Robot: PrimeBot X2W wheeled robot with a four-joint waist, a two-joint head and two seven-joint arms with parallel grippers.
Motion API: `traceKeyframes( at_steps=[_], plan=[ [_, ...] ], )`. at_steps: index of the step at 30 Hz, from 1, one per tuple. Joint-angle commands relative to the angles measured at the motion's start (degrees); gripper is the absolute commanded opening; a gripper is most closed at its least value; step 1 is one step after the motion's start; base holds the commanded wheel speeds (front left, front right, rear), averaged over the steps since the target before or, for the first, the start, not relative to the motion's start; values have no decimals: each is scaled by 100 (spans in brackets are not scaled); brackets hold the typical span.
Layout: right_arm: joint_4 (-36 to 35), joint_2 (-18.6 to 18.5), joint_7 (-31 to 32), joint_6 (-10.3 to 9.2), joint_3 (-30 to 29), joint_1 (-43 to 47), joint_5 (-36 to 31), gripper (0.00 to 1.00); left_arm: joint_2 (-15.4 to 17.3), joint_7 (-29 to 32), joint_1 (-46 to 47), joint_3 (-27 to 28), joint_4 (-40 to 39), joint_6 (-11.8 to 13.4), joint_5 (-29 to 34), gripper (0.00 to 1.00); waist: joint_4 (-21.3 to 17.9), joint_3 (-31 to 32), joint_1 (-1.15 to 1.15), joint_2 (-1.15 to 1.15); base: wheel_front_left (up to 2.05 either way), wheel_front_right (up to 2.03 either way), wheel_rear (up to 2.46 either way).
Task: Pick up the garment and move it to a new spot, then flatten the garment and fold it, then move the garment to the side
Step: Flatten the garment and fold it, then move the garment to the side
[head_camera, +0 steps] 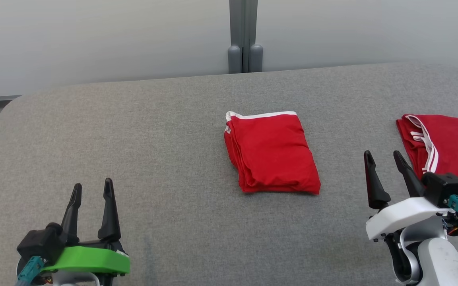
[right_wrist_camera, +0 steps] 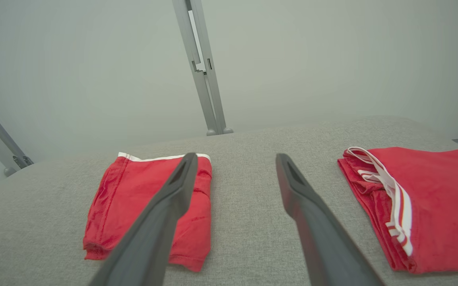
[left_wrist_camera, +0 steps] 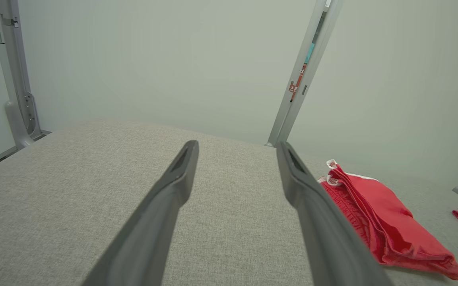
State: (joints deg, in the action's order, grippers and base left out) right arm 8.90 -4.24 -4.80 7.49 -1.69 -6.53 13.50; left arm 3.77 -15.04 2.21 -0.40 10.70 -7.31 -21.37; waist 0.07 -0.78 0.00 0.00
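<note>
A red garment (head_camera: 272,153) with a white trimmed edge lies folded into a neat rectangle in the middle of the grey table (head_camera: 153,135). It also lies at the right of the left wrist view as the red garment (left_wrist_camera: 380,214) and at the left of the right wrist view as the red garment (right_wrist_camera: 133,198). My left gripper (head_camera: 93,190) hovers open near the front left, well apart from it. My right gripper (head_camera: 383,157) stands open at the front right, between the two red pieces, holding nothing.
A second folded red garment (head_camera: 447,147) with white stripes lies at the table's right edge, also seen as the striped garment (right_wrist_camera: 424,202). A grey post (head_camera: 244,35) rises behind the table's far edge against a pale wall.
</note>
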Motion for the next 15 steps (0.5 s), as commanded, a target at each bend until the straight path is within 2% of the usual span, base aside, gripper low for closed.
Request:
traceKeyframes(
  at_steps=[1, 10, 15],
  plan=[
    [-17, 13, 12, -1, 2, 52, 36, 100, -7, -15, -98, 9, -14, -27, 22, 100, 11, -4, 0, 0, 0, 0, 0],
    [2, 15, 181, -1, -43, -123, -91, 100, -4, -15, 34, -20, -78, -28, 51, 100, 145, -148, 0, 0, 0, 0, 0],
    [222, 29, 689, -1, -94, -659, -139, 100, -4, -16, 187, -59, -189, -28, 43, 100, 334, -389, 0, 0, 0, 0, 0]
  ],
)
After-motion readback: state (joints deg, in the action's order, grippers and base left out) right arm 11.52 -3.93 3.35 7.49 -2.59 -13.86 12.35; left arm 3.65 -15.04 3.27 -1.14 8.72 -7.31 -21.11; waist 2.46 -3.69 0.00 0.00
